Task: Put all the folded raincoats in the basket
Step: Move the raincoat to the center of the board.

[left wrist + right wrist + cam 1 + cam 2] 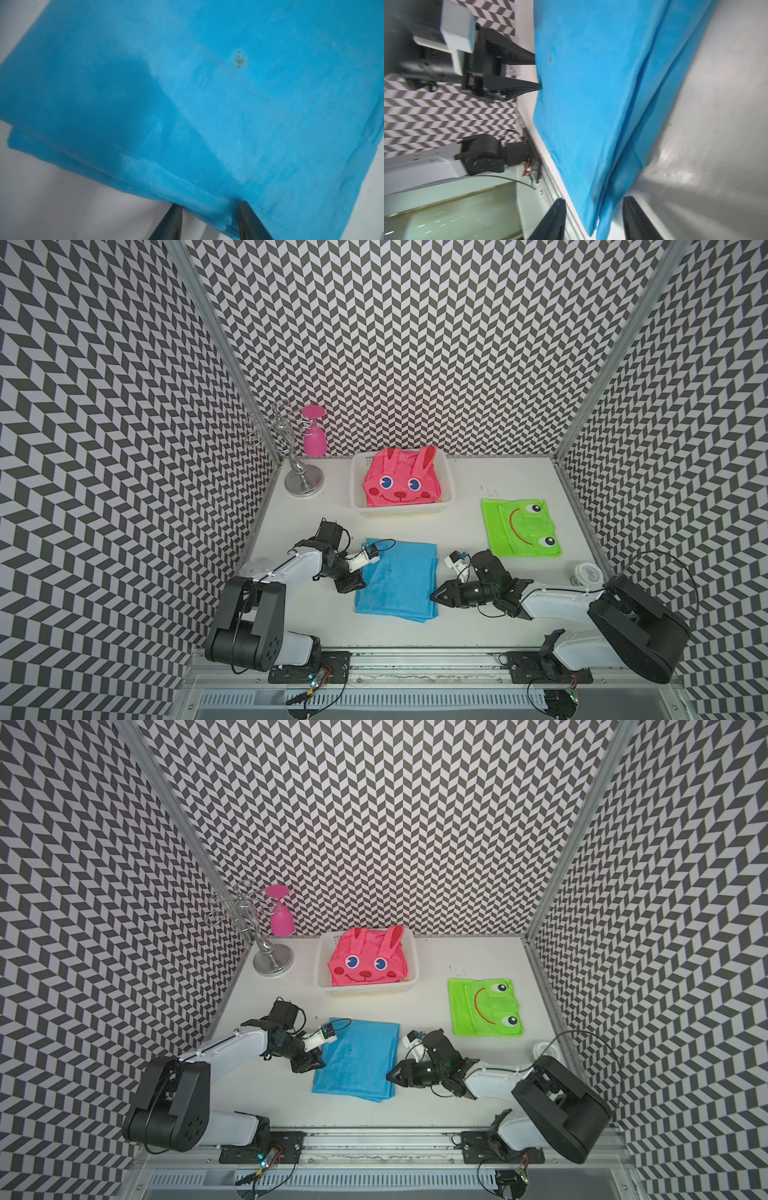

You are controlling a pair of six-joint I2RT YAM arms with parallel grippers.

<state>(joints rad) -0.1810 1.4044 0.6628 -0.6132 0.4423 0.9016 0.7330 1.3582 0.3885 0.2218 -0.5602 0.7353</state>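
Shows the folded blue raincoat [397, 578] flat on the table [478, 626], apart from the basket [399, 512] behind. Places left gripper [355, 585] and right gripper [434, 598] at its 2 opposite edges, jaws parted, clamping nothing.

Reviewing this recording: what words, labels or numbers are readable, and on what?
Nothing can be read.
Print on the label in the basket: too small.
Print on the tub lid: too small.
The pink raincoat and green raincoat: faces, no words.
The blue raincoat: blank.
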